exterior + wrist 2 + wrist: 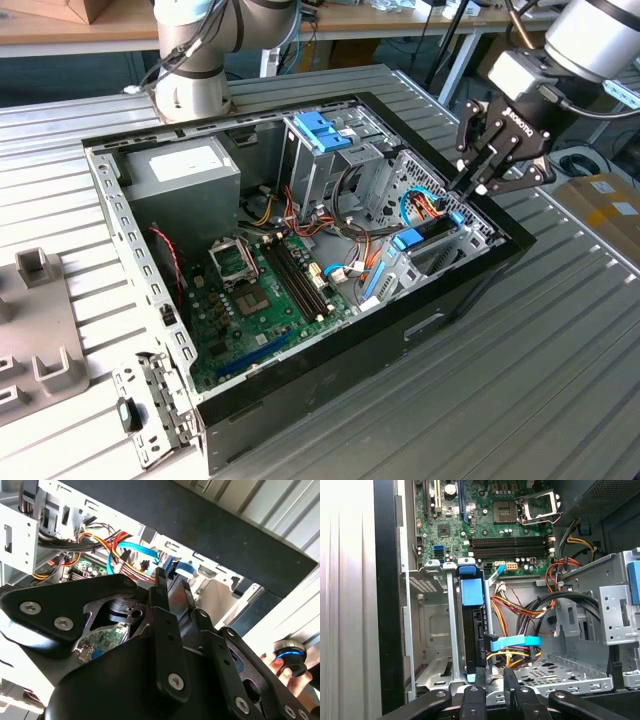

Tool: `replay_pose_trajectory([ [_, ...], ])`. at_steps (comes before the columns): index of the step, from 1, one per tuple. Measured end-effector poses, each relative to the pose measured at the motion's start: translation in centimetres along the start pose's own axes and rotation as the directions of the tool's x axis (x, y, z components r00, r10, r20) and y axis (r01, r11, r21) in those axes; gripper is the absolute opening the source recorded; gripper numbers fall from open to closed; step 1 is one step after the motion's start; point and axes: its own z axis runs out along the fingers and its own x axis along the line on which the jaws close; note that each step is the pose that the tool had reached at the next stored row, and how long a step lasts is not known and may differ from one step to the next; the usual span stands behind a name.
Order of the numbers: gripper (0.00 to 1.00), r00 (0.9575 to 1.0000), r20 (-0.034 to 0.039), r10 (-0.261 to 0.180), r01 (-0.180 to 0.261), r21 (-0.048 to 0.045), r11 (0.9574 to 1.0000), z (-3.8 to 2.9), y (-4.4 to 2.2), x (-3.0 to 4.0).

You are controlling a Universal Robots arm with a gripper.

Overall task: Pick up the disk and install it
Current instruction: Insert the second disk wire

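- The open computer case (300,330) lies on its side on the table, exposing its drive cage.
- The disk (472,630) stands on edge in the cage slot, seemingly seated already.
- The gripper (492,676) hovers just above its end, fingers nearly together, gripping nothing.

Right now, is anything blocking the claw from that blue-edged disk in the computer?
Nothing visible does. The gripper hangs right at the disk, which stands on edge in the drive cage. The blue cable and wire bundle lie beside it.
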Motion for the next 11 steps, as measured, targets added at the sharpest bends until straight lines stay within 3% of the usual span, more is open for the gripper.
replay_pose_trajectory([
  [11,0.29,1.0,0.0003,0.0,0.0,0.0,1.0,0.21,1.52,0.09],
])
